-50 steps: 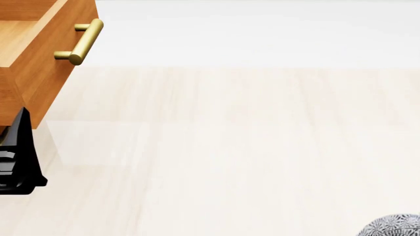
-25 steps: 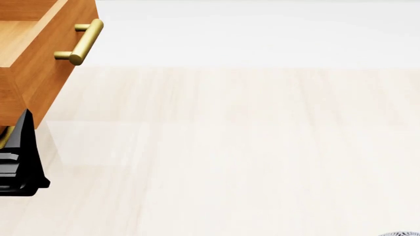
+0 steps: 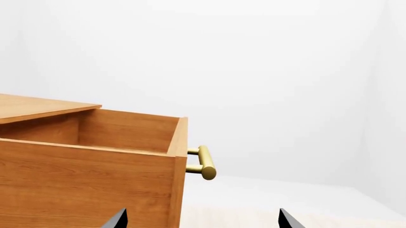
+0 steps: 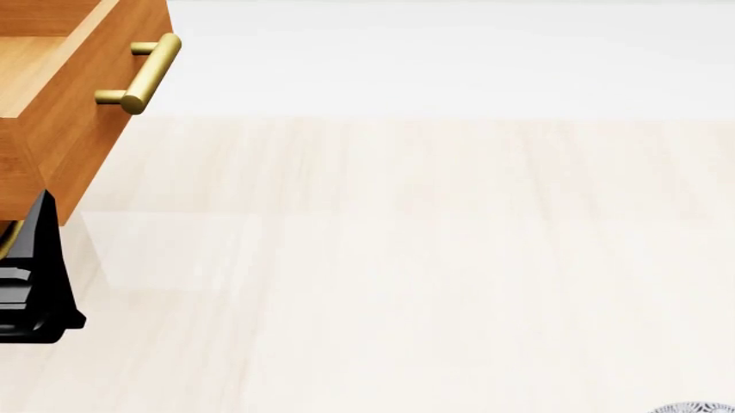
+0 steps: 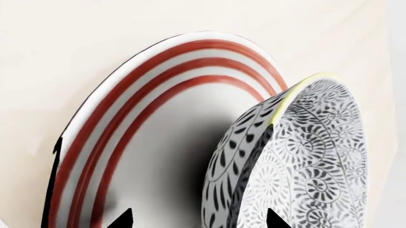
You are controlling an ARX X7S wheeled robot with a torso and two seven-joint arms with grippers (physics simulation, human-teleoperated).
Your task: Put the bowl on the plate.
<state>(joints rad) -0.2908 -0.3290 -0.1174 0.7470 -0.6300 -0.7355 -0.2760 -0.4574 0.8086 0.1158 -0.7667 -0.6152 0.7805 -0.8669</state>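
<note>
Bowl: we see the bowl (image 5: 304, 156) over the plate (image 5: 152, 133) in the right wrist view, its base near the plate's centre with a dark shadow beneath; in the head view only a sliver of it (image 4: 694, 408) shows at the lower right edge
Just changed: 1.0 s ago a good part of the patterned bowl showed in the head view's lower right corner; 0.5 s ago only a thin strip; now much the same strip; we judge the bowl has been lowered or drawn toward the robot, onto or nearly onto the plate
Meaning for the task: the placing step looks close to done; what remains, we judge, is letting go and backing off; whether the base already touches the plate we cannot tell
Right gripper: the right gripper (image 5: 193, 219) shows only 2 dark fingertips at the frame's edge, set apart, 1 at either side of the bowl's wall; we cannot tell whether they clamp it
Left gripper: the left gripper (image 3: 199, 219) has its 2 tips spread wide with nothing between them; it faces the wooden drawer (image 3: 89, 166) with its brass handle (image 3: 204, 162)
Unchanged: drawer, handle and the pale table (image 4: 436, 258) sit as they did 1.0 s ago; the left arm's dark body has barely shifted
</note>
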